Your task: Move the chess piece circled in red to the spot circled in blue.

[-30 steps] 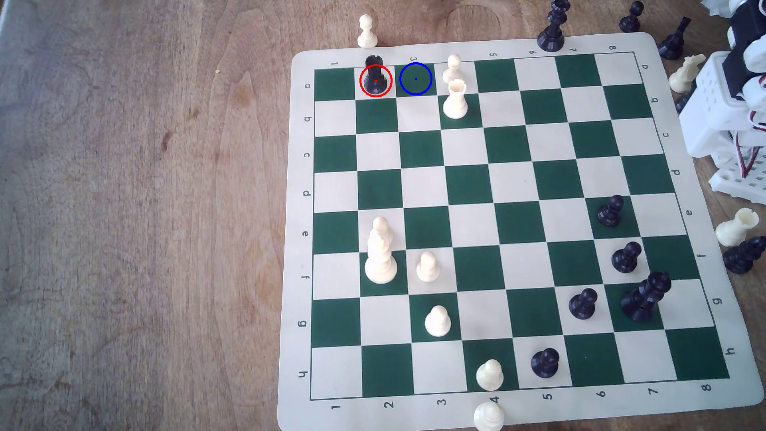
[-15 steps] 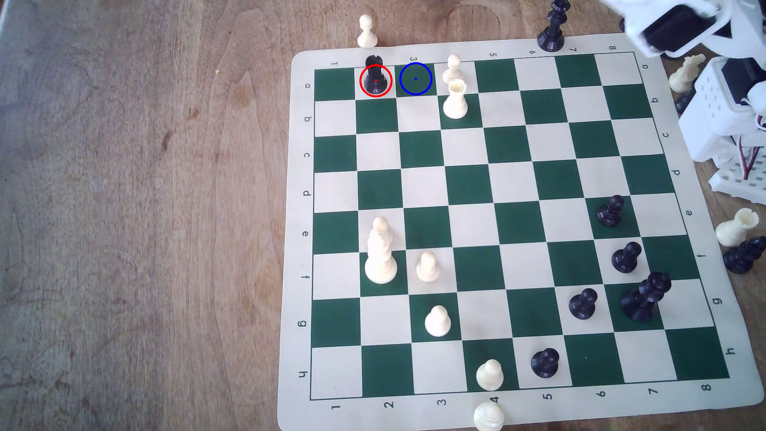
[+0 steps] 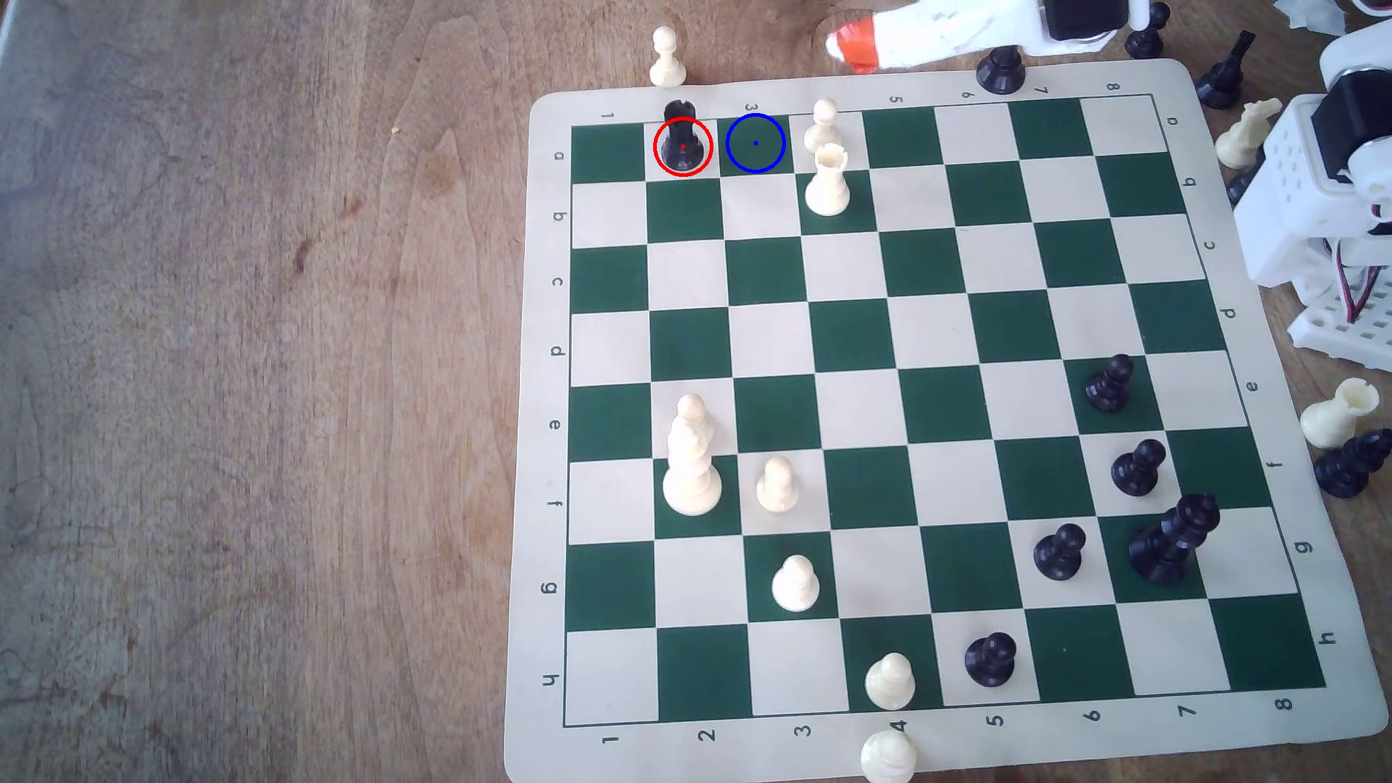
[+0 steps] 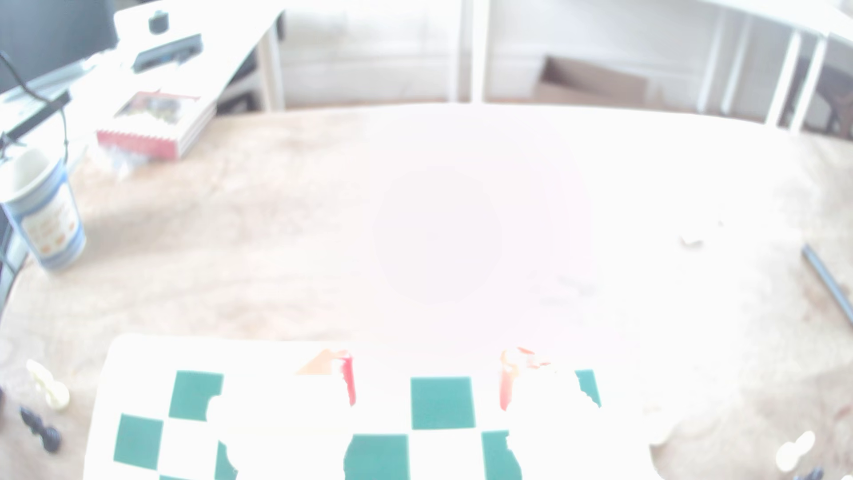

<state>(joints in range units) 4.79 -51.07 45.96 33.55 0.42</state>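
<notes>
One black rook [image 3: 682, 139] is being left standing upright inside the red ring, on a cream square in the board's [image 3: 1235, 482] far row, second square in from the far corner at the exterior view's left. The blue-ringed green square [image 3: 755, 143] is lying bare just beside it. A cream pawn [image 3: 822, 124] and cream rook [image 3: 827, 182] are crowding the spot's other side, so room is judged tight there. The gripper [image 3: 851, 45] is being held beyond the far edge, well apart from the rook. In the wrist view its orange-tipped fingers [image 4: 348, 381] are being shown spread, nothing between them.
</notes>
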